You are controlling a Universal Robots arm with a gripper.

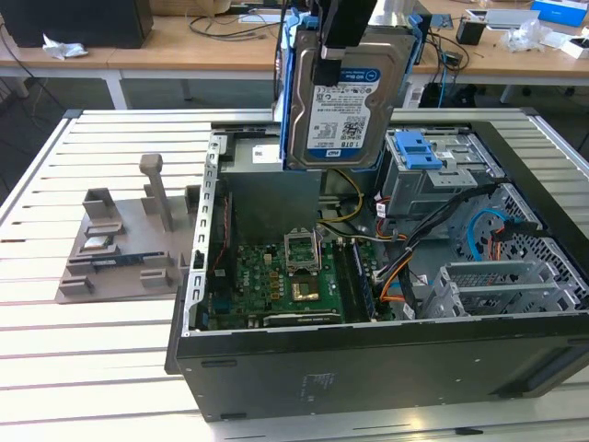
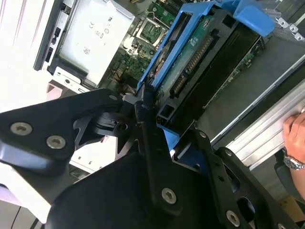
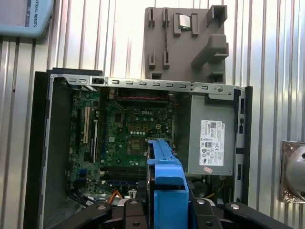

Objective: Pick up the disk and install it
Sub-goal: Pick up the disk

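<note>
clamping the disk (image 1: 345, 101) above the open case (image 1: 368, 354), the hand (image 1: 339, 41) is cut off at top.

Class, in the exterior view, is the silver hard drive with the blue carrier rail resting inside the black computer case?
No: the gripper holds the hard drive above the case.

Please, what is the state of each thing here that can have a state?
case: lying on its side, open.
disk: upright, held above the case, not installed.
hand: shut on the disk.
</note>
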